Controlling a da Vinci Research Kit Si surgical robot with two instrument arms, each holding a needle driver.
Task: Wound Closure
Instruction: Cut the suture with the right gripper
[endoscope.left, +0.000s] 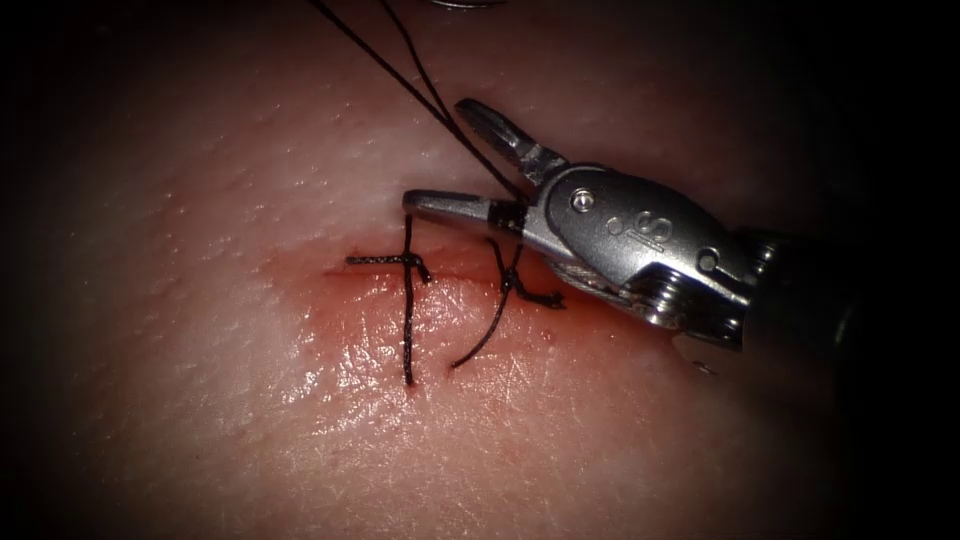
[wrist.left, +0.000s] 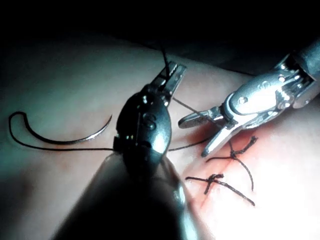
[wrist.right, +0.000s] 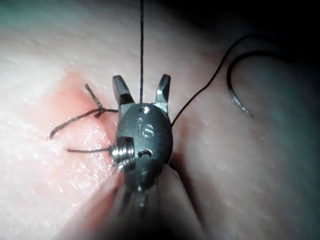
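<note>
My right tool (endoscope.left: 448, 155) reaches in from the right over the cut (endoscope.left: 450, 272), jaws open and holding nothing. Two strands of black thread (endoscope.left: 400, 80) run between its jaws up and away to the upper left. The right wrist view has the same tool (wrist.right: 141, 82) open, with one thread (wrist.right: 141, 45) passing between the jaw tips. My left tool (wrist.left: 172, 70) is shut on the thread (wrist.left: 164, 54). The curved needle (wrist.left: 65, 139) lies flat on the tissue away from the cut, held by neither tool and not in the tissue; the right wrist view also has the needle (wrist.right: 236, 95).
Two stitches cross the cut, a left knot (endoscope.left: 415, 263) and a right knot (endoscope.left: 512, 287), only the left one with short cut tails. Red fluid (endoscope.left: 370, 330) wets the tissue around and below the cut. My right tool (wrist.left: 194, 136) stands just above the stitches.
</note>
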